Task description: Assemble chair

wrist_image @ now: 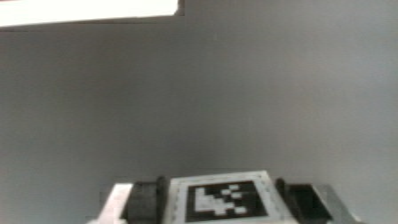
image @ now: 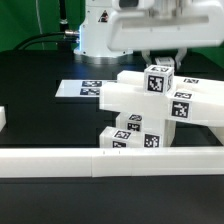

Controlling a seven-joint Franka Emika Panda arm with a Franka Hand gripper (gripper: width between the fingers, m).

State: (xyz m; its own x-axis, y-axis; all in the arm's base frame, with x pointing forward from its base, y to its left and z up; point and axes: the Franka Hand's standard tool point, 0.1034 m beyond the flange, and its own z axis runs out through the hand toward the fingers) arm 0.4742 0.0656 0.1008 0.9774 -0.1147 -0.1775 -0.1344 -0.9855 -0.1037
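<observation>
The chair (image: 150, 105) is a partly built stack of glossy white blocky parts with black-and-white tags, right of centre in the exterior view. A flat slab (image: 195, 104) lies across its top over short posts (image: 128, 132). A white tagged post (image: 158, 80) stands upright on the slab. My gripper (image: 161, 62) comes down from above and is shut on a small tagged cube just behind this post. In the wrist view the cube's tagged face (wrist_image: 222, 198) sits between my two dark fingers (wrist_image: 143, 198), which press on both of its sides. The lower part of the cube is hidden.
The marker board (image: 85, 88) lies flat on the black table behind the chair. A long low white border rail (image: 100, 160) runs along the front, with another piece (image: 3, 120) at the exterior view's left. The robot base (image: 100, 30) stands at the back.
</observation>
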